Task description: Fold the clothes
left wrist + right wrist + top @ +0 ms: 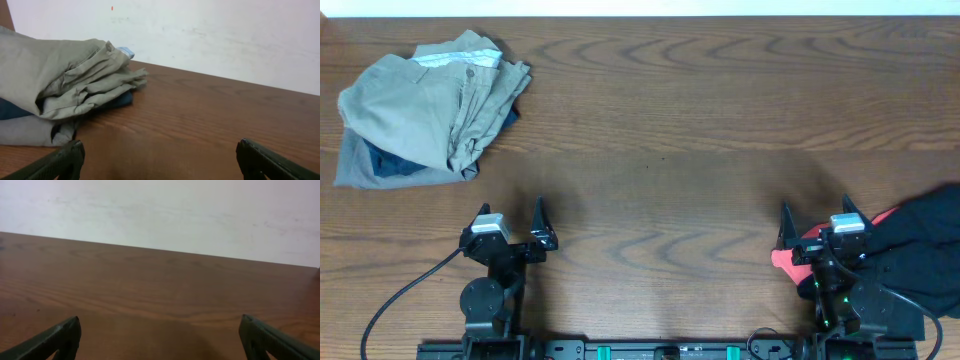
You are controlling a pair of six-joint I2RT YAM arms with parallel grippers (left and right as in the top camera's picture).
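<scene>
While the left gripper (511, 210) and right gripper (815, 208) gape wide and empty over the table (660, 120), khaki clothes (430, 105) lie heaped far left, and a black shirt (925, 250) and red tee (788, 258) sit by the right arm.

- Our two arms are black, with rounded joints and a pale grey block (490, 225) on top of each wrist.
- Our left gripper (510, 212) and right gripper (815, 212) each carry two dark, tapered fingers (65, 160).
- A thin black cable (405, 298) curves from our left arm's wrist toward the near left.
- Small green lights (827, 296) glow on our right arm.
- Both arms share a black rail (660, 350) with teal marks.
</scene>
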